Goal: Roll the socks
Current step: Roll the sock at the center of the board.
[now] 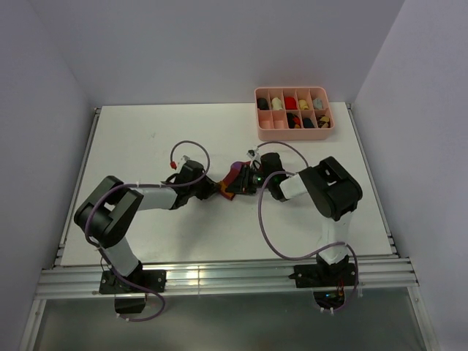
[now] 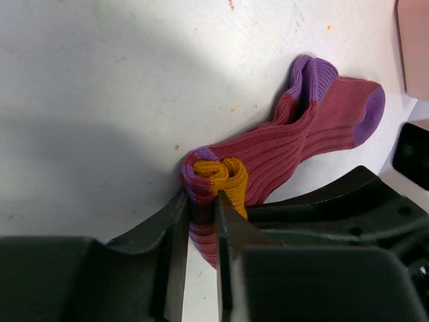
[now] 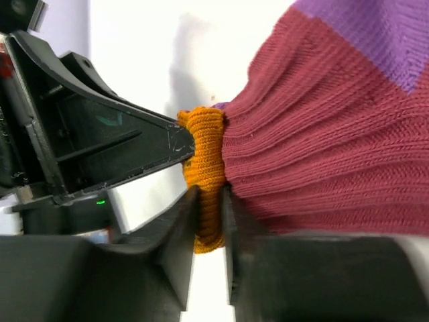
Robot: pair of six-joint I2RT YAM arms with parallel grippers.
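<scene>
At the tips of the left pincer point(image 2: 201, 198), pressed nearly together, the coiled end of the sock point(image 2: 301, 134) is pinched. The orange cuff point(image 2: 224, 176) is wound into a tight spiral just past the tips, with purple and dark red knit wrapped round it. Beyond that pincer the rest of the sock trails away, loose and creased on the white table point(image 1: 146, 146), ending in a purple heel and toe.

The right pincer point(image 3: 209, 194) comes in from the opposite side, tip to tip with the left one. Its jaws stand close, with the same orange cuff filling the gap between them, so it appears to be pinching the band too. Well beyond the right pincer sits a pink tray point(image 1: 257, 110) of rolled bundles.

By my reading, rolling has only begun: one small coil is made and most of the length lies unrolled. The next move calls for one pincer to hold the coil firm while the other releases and takes a fresh grip, then turns the coil toward the toe. The ribbed knit looks soft and springy, so a slack grip could let the spiral unwind.
</scene>
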